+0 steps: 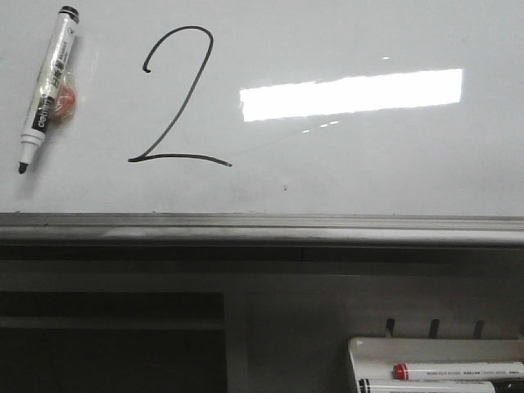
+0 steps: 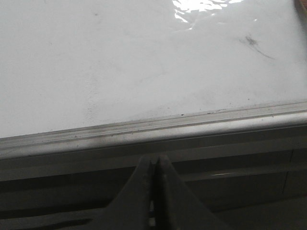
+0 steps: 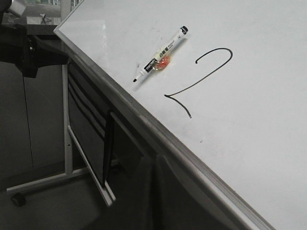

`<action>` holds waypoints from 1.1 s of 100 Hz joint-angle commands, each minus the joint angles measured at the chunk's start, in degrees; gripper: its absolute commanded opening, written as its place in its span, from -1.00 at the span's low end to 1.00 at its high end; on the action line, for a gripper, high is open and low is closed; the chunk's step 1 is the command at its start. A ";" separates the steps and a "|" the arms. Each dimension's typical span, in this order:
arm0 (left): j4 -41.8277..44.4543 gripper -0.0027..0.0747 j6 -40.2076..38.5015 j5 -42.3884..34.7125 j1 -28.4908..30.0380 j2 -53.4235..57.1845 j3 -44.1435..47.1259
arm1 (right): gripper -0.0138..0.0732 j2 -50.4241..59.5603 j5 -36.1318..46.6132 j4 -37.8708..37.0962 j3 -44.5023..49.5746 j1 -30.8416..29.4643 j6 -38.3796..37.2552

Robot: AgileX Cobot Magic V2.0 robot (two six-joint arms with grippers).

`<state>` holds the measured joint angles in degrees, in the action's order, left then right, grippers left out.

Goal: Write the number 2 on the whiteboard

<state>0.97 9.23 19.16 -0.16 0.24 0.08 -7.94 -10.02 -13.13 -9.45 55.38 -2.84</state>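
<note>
I see the number 2 (image 1: 178,97) drawn upper left on the whiteboard (image 1: 368,172); left gripper (image 2: 154,165) closed empty, right gripper's (image 3: 154,165) state unclear

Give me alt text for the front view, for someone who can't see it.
A hand-drawn black number 2 sits on the whiteboard, with an uncapped marker stuck to the board at its left. A bright light reflection lies to the right, and a tray holding more markers sits below the rail.

A grey floor (image 3: 53,201) lies under a wheeled metal stand (image 3: 67,143). Dark panels (image 1: 110,344) sit below. A bright window (image 3: 48,7) shows beyond.
</note>
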 commanded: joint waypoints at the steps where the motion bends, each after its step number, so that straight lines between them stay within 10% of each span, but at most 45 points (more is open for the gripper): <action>1: 0.14 -0.98 -0.22 -2.97 0.16 1.49 0.61 | -0.82 -0.27 4.72 -0.56 -1.55 -0.41 0.16; 49: 0.14 -0.98 -0.22 -2.97 0.16 1.49 0.61 | -0.82 -0.27 5.35 -0.45 -1.55 -6.46 0.16; 110: 0.14 -0.98 -0.22 -2.97 0.16 1.49 0.61 | -0.82 -0.23 7.91 9.43 2.71 -56.13 0.16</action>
<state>0.97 9.23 19.16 -0.16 0.24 0.08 -7.94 -7.90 -6.83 -7.84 2.92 -2.95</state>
